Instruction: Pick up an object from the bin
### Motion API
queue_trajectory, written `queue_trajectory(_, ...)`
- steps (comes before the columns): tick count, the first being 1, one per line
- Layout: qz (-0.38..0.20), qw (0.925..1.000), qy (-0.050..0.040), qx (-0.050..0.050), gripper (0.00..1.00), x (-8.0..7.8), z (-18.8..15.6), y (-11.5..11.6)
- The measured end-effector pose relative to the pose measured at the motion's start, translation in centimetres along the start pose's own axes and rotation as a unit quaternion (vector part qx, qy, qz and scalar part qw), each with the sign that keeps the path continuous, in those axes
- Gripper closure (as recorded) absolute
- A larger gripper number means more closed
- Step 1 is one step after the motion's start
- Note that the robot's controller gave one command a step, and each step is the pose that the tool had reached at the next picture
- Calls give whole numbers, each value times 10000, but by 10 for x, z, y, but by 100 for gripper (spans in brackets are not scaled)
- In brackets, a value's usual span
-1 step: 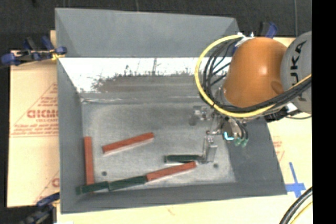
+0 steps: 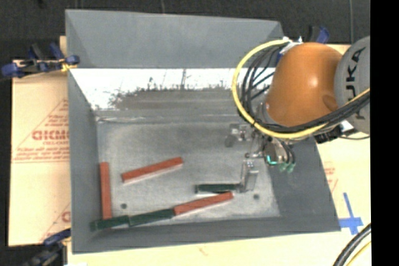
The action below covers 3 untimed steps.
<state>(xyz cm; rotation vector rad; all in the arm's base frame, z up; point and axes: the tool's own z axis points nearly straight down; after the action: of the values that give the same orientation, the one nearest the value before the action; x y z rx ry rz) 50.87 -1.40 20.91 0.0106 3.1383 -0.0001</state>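
Observation:
My gripper (image 2: 249, 179) hangs low in the right part of the bin, under the orange cover. Its tip is at the right end of a short dark green stick (image 2: 214, 187) lying flat on the bin floor. Just below that stick, a red stick (image 2: 203, 202) lies at a slight slant. I see nothing held in the gripper.
A second red stick (image 2: 151, 169) lies slanted in the middle of the floor. A third red stick (image 2: 105, 190) lies along the left wall. Two short dark green sticks lie end to end along the front wall. The arm and its cables cover the bin's right side.

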Motion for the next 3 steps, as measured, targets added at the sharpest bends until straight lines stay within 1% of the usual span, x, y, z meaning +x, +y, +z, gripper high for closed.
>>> queue_trajectory(1, -268, 9996, -42, 5, 0, -1, 44, -8)
queue_trajectory(2, -1111, 9938, -5, 5, 0, 18, 92, 6)
queue_trajectory(3, -1861, 9825, 0, -6, 100, 4, 139, 38)
